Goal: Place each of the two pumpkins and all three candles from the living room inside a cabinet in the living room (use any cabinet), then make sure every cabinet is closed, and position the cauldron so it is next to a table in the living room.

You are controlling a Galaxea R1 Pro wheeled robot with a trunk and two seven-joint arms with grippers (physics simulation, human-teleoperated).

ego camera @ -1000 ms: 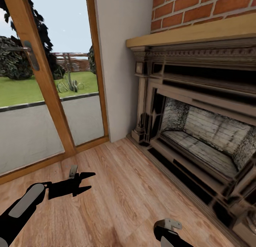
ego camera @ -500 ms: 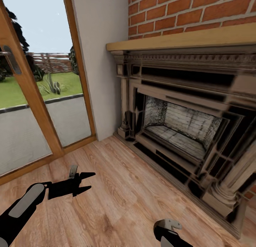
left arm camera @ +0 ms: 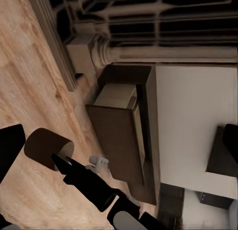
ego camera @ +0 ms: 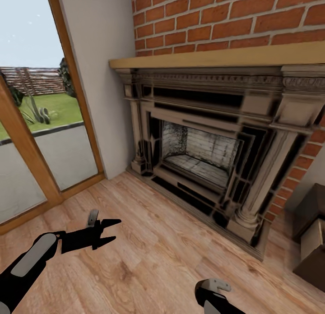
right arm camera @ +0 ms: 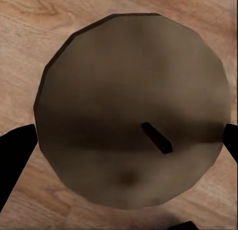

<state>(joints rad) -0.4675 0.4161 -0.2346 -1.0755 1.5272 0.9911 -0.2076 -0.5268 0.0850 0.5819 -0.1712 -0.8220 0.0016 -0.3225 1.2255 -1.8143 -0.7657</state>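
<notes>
Carrying a candle toward the cabinet

The right end effector grips a candle by its sides: a stubby tan-brown cylinder with a flat round end and a dark wick. The left end effector hangs wide and empty over the floor. Next, probably, the robot turns to the dark cabinet beside the fireplace, whose pale drawer stands open.

A candle is sitting between the right gripper's black fingers, its flat, round, olive-brown end facing the wrist camera, a short dark wick showing near the middle. The same stubby cylinder is showing from the left wrist. The dark brown cabinet is standing against the wall beside the fireplace, one pale-lined drawer hanging open.
</notes>
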